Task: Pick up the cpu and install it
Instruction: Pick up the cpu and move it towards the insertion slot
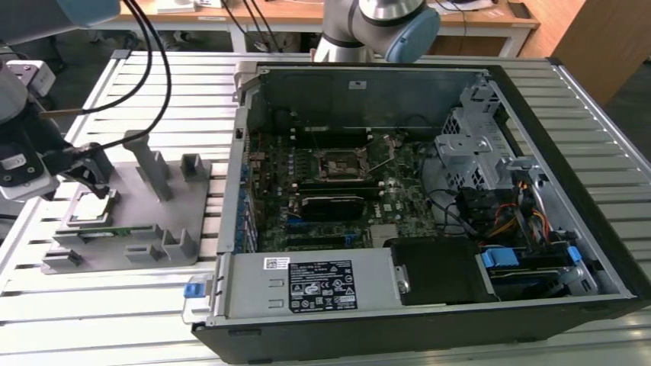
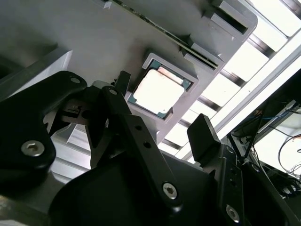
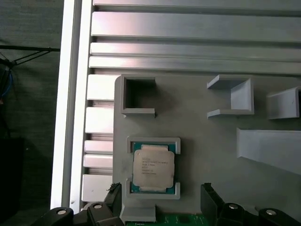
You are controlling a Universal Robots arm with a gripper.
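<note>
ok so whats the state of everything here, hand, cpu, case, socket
hand: open, just above the cpu, not holding it
cpu: lying flat in its recess on the grey holder
computer case: on its side, side panel off, inside exposed
socket: on the board inside the case, can't tell if its frame is open

green strip [image 3: 181,220] cut off at edge, cpu [image 3: 154,167] lettering illegible

An open computer case [image 1: 356,91] stands beside a grey fixture plate [image 1: 133,206]
</note>
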